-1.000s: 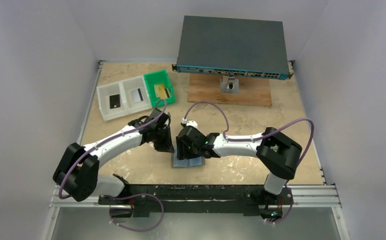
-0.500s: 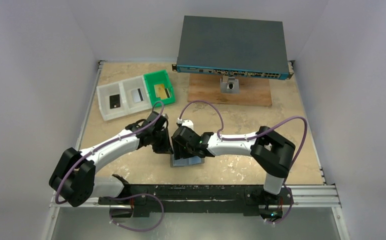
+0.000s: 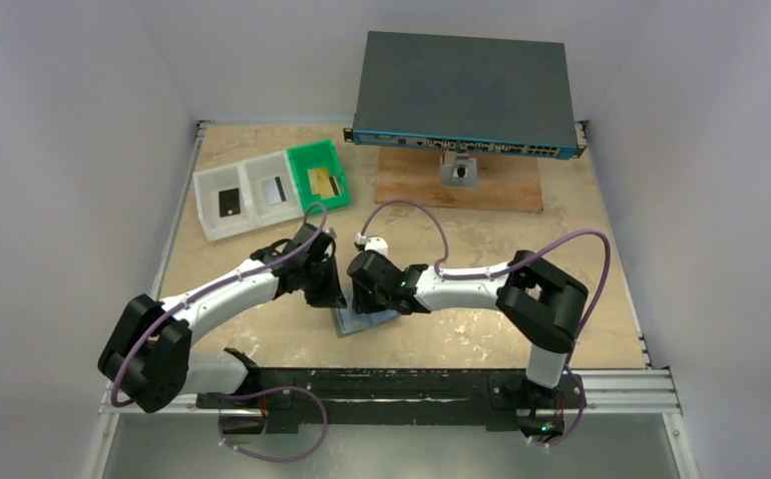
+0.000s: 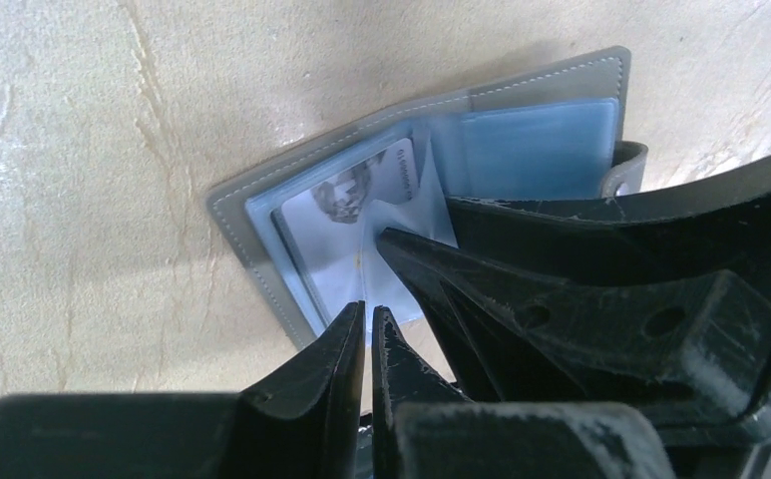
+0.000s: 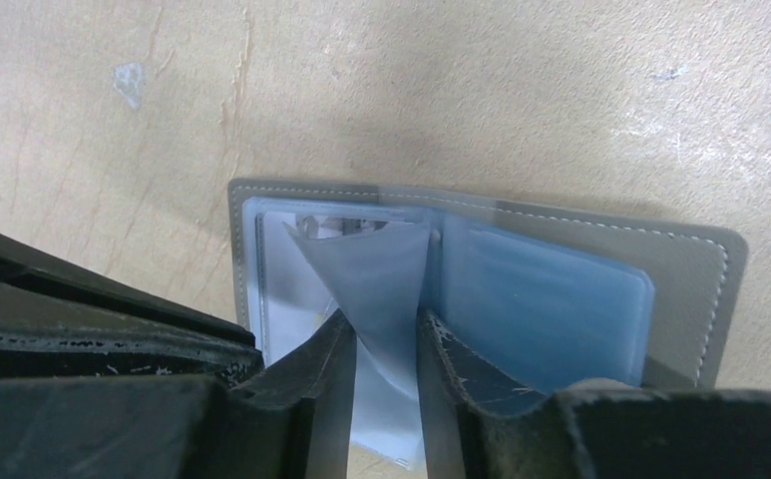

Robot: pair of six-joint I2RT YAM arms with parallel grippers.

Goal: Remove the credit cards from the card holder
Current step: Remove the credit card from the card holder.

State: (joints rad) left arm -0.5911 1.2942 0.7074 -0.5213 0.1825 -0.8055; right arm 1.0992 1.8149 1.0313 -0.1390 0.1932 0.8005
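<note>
Card holder (image 5: 680, 289) lies open (long axis crosswise), right tool (image 5: 381, 344) pinching its clear sleeve (image 5: 376, 289), left tool (image 4: 368, 324) shut.

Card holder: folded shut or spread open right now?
Spread open: the card holder lies flat, both bluish pocket pages showing.

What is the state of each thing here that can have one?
card holder: open, flat on the table.
clear pocket: lifted, between the right gripper fingers.
left gripper: shut, at the holder's edge.
card in holder: inside its sleeve.
trays: one card in each white one, two in the green.
</note>
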